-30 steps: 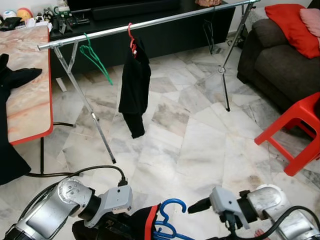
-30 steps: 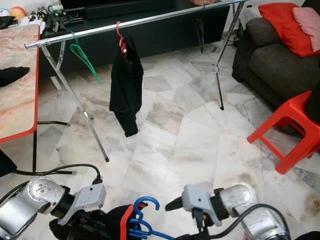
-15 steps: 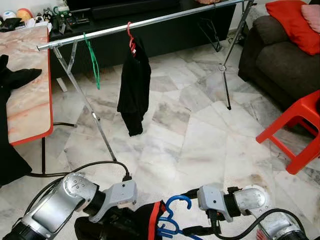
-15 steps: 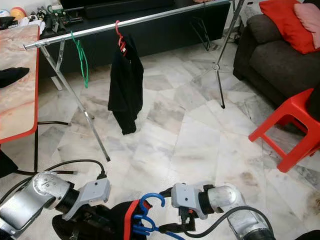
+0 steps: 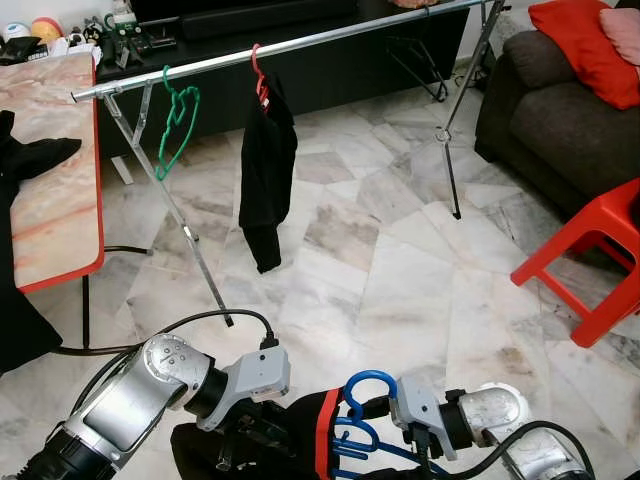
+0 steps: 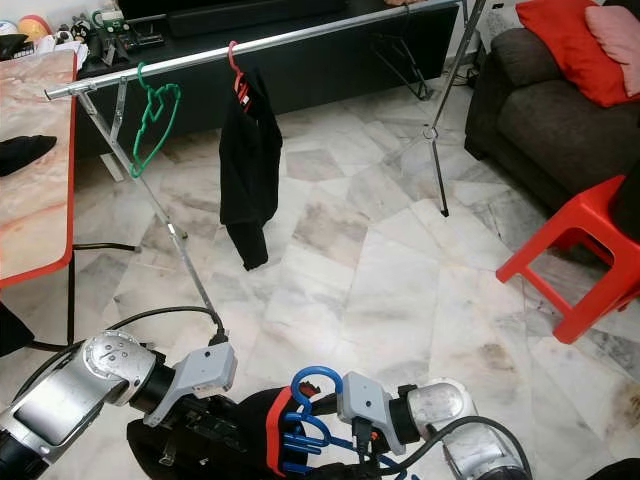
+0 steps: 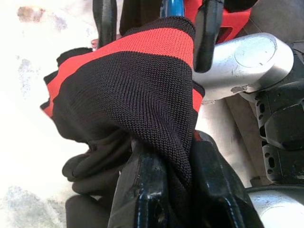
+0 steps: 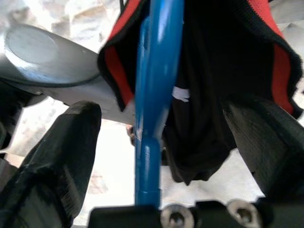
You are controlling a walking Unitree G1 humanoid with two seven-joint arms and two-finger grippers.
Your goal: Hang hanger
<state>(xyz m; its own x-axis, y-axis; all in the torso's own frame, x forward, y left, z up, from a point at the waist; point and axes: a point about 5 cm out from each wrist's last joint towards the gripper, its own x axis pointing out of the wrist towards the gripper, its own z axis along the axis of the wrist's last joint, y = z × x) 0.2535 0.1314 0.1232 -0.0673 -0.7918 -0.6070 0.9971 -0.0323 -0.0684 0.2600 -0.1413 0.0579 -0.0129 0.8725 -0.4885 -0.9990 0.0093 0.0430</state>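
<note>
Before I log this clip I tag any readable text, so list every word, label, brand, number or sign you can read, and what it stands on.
No text can be read in these pictures.
White tag inside the black garment: too small and blurred to read.
Items on the black cabinet: too small to read.
Blue hanger, metal rail, red stool: no markings that can be seen.

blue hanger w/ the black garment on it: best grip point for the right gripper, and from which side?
Probably the straight neck of the blue hanger, just below the hook. Come from the robot's right: the black garment and left gripper crowd the other side.
</note>
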